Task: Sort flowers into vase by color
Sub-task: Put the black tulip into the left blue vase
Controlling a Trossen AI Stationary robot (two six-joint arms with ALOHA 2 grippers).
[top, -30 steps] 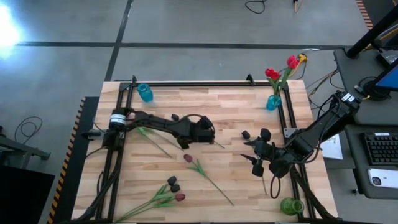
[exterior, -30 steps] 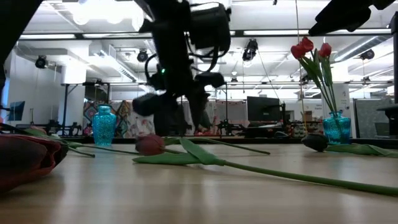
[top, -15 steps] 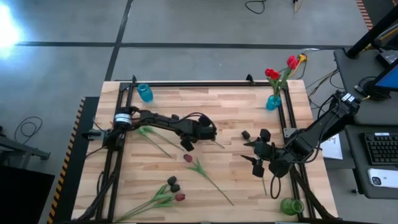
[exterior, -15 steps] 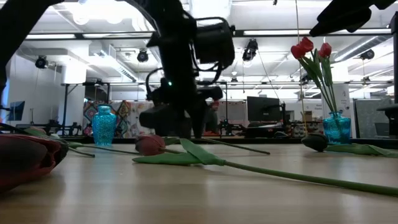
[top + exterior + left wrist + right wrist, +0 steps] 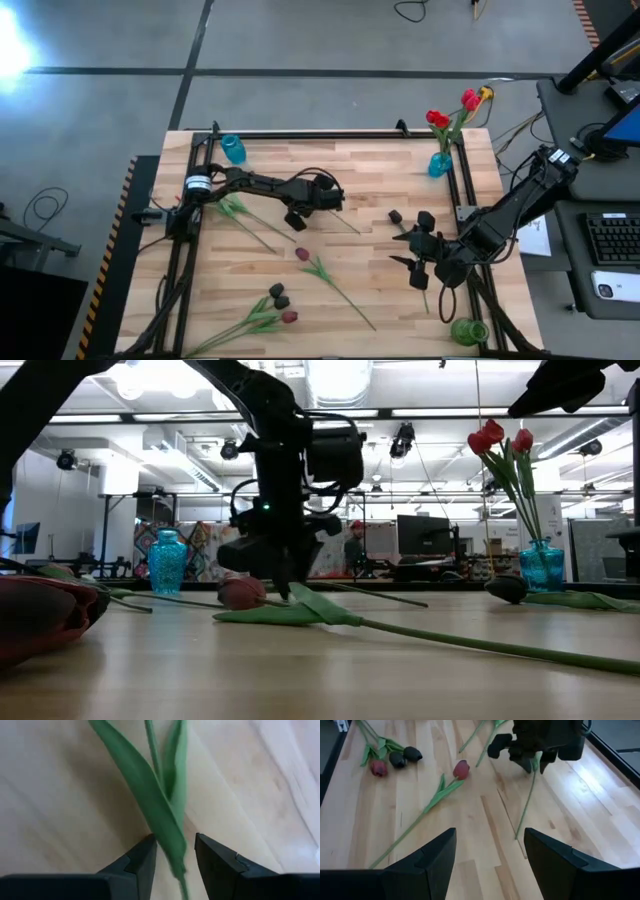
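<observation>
My left gripper (image 5: 296,219) is low over the middle of the table, closing on a tulip's green stem and leaf (image 5: 165,815); the head of this flower is hidden under the arm. My right gripper (image 5: 403,250) hovers open near the table's right side and touches nothing. A maroon tulip (image 5: 302,255) lies flat at the centre. Two dark tulips and a red one (image 5: 282,303) lie near the front edge. Red tulips (image 5: 440,120) stand in the far-right blue vase (image 5: 440,164). My left gripper has the flower between its two fingers, not yet pinched, where a long leaf (image 5: 170,832) meets the thin stem. The fingers (image 5: 145,855) come from above, pointing down, and lie across the stem. The stem's free end (image 5: 516,836) rests on the table.
A blue vase (image 5: 232,150) stands at the far-left corner, a green vase (image 5: 467,330) at the near-right corner. Another stem with leaves (image 5: 245,222) lies under the left arm. A dark tulip head (image 5: 508,588) lies toward the right. Black rails run along the table's sides.
My left gripper has come down to the stem on the table, then shifted a little toward the far edge, and more of the stem shows beside it. The right arm has barely moved.
</observation>
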